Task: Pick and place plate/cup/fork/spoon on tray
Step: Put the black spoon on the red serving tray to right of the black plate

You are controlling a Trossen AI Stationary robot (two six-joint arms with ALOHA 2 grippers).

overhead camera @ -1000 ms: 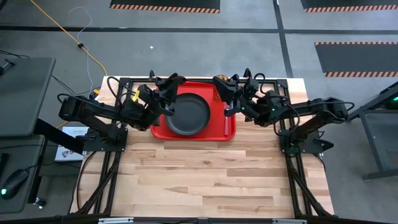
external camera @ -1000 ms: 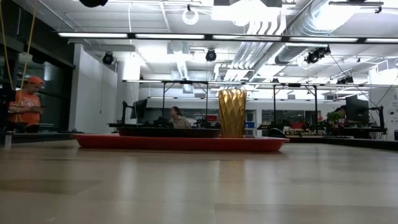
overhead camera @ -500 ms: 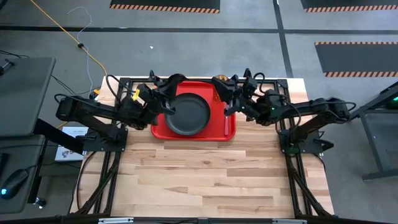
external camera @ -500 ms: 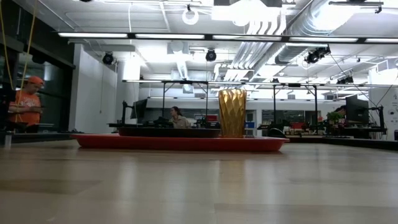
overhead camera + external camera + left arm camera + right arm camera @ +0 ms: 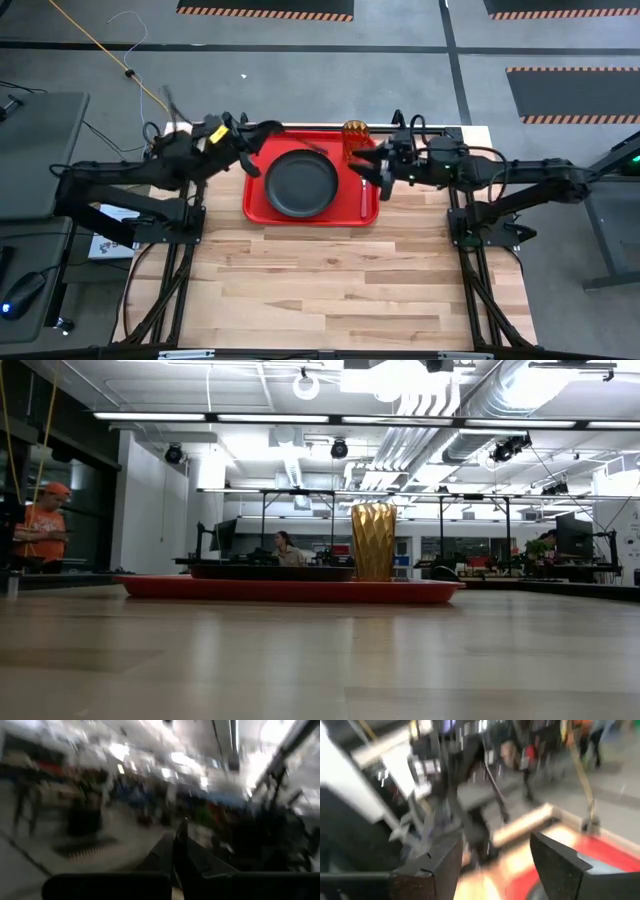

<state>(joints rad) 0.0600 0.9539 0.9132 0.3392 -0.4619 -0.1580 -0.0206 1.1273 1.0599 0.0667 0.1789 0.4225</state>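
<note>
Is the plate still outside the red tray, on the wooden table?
No, in the high view the plate lies inside the tray, with the red rim showing all around it.

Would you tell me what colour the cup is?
Amber-orange, with a ribbed wall; the cup shows best in the low view.

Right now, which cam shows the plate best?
High view: the plate shows whole from above, centred on the tray. Low view gives only its edge-on rim. The left wrist view misses it; the right wrist view is too blurred to tell.
</note>
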